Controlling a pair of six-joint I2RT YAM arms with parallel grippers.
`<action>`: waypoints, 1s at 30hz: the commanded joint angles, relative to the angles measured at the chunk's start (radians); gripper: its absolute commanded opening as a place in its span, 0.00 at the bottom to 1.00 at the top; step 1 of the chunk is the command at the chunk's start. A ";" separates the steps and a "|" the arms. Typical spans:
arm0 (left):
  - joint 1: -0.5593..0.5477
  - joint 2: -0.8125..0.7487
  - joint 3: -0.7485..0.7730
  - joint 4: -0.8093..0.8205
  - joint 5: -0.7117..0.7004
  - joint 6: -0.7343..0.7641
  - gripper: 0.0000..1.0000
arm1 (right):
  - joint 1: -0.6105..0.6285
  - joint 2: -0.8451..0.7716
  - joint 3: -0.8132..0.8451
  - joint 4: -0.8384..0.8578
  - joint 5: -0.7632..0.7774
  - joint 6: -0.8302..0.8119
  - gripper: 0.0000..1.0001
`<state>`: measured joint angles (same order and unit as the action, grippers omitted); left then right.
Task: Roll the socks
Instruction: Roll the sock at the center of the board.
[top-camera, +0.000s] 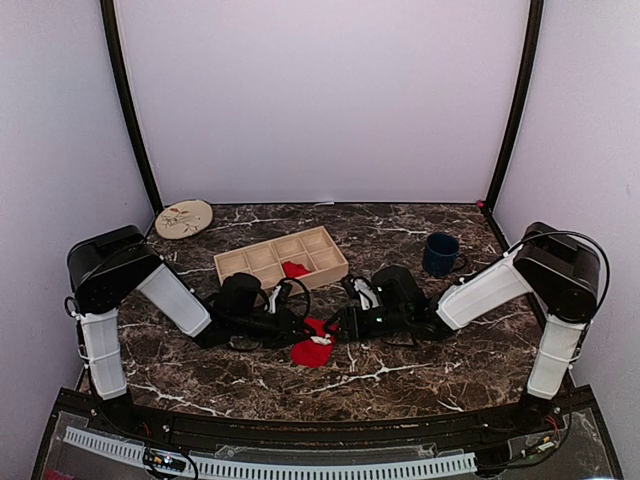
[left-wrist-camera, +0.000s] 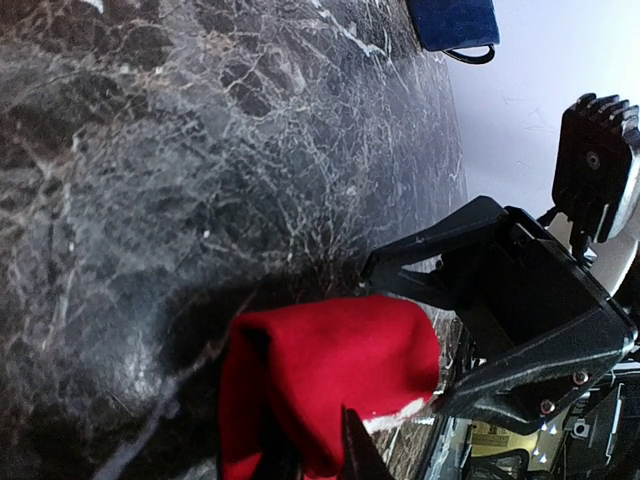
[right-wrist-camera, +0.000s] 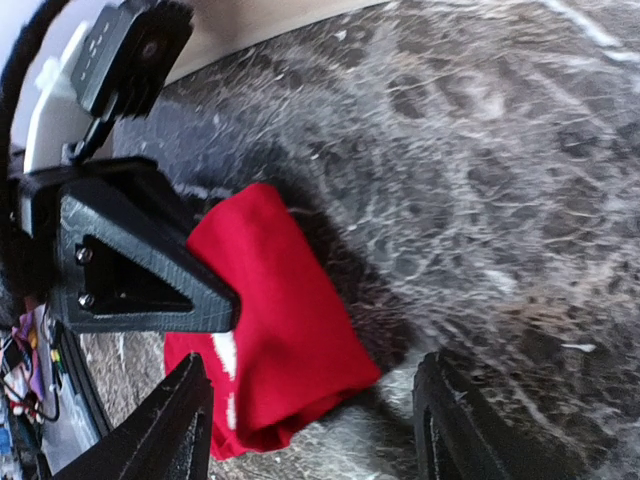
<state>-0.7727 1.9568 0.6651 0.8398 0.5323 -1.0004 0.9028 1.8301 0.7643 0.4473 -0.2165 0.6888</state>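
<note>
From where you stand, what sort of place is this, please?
Likely a robot test booth: plain pale walls enclose a marble-look table holding staged props, a compartment tray and a blue mug.

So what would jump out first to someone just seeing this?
The red sock, bright on the dark marble table near its front middle, with the left gripper pinching it and the right gripper open at its other side. Behind them sits a wooden tray with more red fabric in one compartment, and a blue mug stands at the back right.
</note>
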 joint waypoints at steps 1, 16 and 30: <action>-0.005 0.015 0.019 -0.057 -0.012 0.038 0.14 | -0.008 0.032 0.019 0.063 -0.089 -0.016 0.64; -0.010 0.046 -0.004 -0.001 -0.006 0.039 0.15 | -0.023 0.130 -0.034 0.183 -0.151 0.079 0.36; -0.011 -0.072 -0.039 -0.107 -0.033 -0.018 0.33 | -0.022 0.076 -0.080 0.175 -0.096 -0.001 0.00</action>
<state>-0.7788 1.9579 0.6598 0.8753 0.5320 -0.9928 0.8806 1.9392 0.7231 0.6598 -0.3523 0.7452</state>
